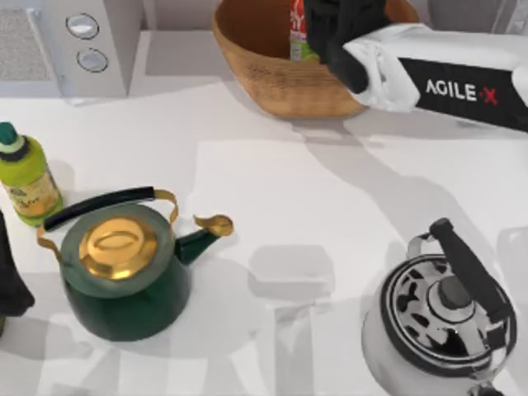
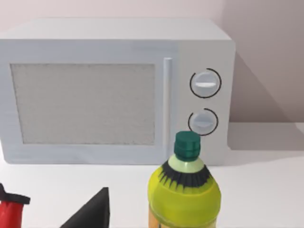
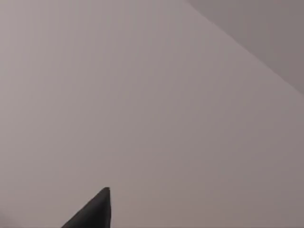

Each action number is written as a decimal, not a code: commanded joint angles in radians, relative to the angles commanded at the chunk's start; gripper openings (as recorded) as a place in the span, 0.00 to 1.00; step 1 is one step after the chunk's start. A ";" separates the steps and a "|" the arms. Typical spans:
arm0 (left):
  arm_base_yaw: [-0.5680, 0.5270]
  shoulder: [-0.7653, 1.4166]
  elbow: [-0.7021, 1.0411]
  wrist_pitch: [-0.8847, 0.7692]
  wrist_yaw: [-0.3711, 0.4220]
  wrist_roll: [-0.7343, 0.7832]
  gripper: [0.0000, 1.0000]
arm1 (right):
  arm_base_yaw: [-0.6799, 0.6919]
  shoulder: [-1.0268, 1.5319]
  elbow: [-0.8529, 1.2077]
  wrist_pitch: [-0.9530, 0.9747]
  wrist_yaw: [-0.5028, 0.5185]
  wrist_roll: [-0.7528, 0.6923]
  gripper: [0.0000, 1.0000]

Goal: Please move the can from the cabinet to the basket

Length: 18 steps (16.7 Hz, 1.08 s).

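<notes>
Can (image 1: 298, 33) upright inside basket (image 1: 264, 78), at top of table (image 1: 330, 206), just beside right claw (image 1: 334, 37); whether the claw clamps it or is apart can't be told. Judged: delivery step, release pending. Left claw (image 1: 12, 285) parked at left edge; state unclear. Nearby: bottle (image 1: 25, 173), green kettle (image 1: 124, 268), white kettle (image 1: 441, 318), microwave (image 2: 114, 90); none obstruct.

- Bench (image 1: 272, 198): white, smooth top, crossed by soft grey shadows falling in several directions
- Back wall (image 2: 118, 9): plain, pale pinkish-beige, unmarked; meets the bench along the far edge
- Shadow (image 2: 266, 61): an area, greyer in tone, lies on the back wall at the right of the left wrist view
- Wall (image 3: 118, 95): flat beige surface in the right wrist view, with a darker grey area above a slanting edge
</notes>
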<state>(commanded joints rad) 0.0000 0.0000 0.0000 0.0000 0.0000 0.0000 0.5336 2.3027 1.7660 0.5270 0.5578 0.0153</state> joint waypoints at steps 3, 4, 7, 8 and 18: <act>0.000 0.000 0.000 0.000 0.000 0.000 1.00 | 0.002 0.000 0.000 0.000 0.000 0.000 1.00; 0.000 0.000 0.000 0.000 0.000 0.000 1.00 | 0.000 -0.009 -0.009 -0.002 -0.003 0.000 1.00; 0.000 0.000 0.000 0.000 0.000 0.000 1.00 | -0.021 -0.096 -0.079 -0.022 -0.028 -0.001 1.00; 0.000 0.000 0.000 0.000 0.000 0.000 1.00 | -0.032 -0.145 -0.117 -0.033 -0.041 -0.001 1.00; 0.000 0.000 0.000 0.000 0.000 0.000 1.00 | -0.234 -1.021 -0.774 -0.232 -0.247 -0.007 1.00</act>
<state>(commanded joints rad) 0.0000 0.0000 0.0000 0.0000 0.0000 0.0000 0.2992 1.2821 0.9920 0.2947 0.3110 0.0081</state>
